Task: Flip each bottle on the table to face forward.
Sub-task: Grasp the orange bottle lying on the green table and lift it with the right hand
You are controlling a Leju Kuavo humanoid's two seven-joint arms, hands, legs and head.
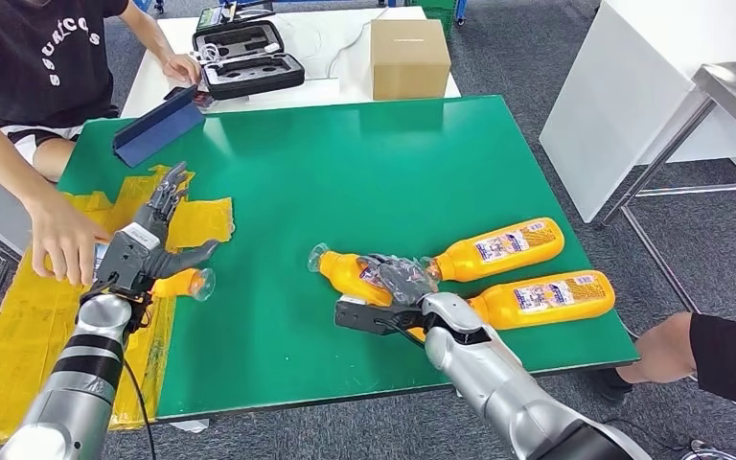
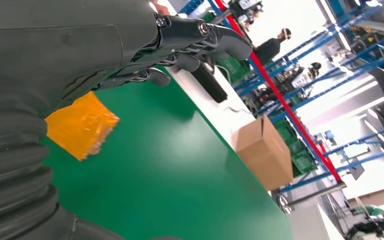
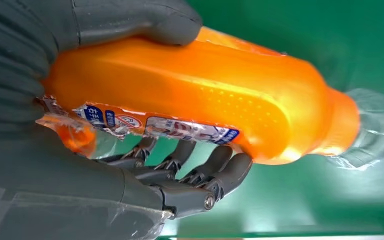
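Several orange bottles with clear caps lie on the green table (image 1: 345,163). My right hand (image 1: 398,287) grips one bottle (image 1: 348,273) near the front edge; in the right wrist view the thumb lies over this bottle (image 3: 205,95) and the fingers (image 3: 200,175) curl under it, with a strip of label showing. Two more bottles (image 1: 503,247) (image 1: 546,297) lie just right of that hand, labels up. My left hand (image 1: 149,244) hovers at the table's left edge with fingers spread, holding nothing (image 2: 180,45). Another bottle (image 1: 182,284) lies just below it.
A person's hand (image 1: 62,244) holds the bottle on yellow sheets (image 1: 196,220) beside my left hand. A blue case (image 1: 158,126) lies at the table's back left. A cardboard box (image 1: 409,57) and black case (image 1: 246,57) sit behind. Another person's arm (image 1: 700,355) reaches in at front right.
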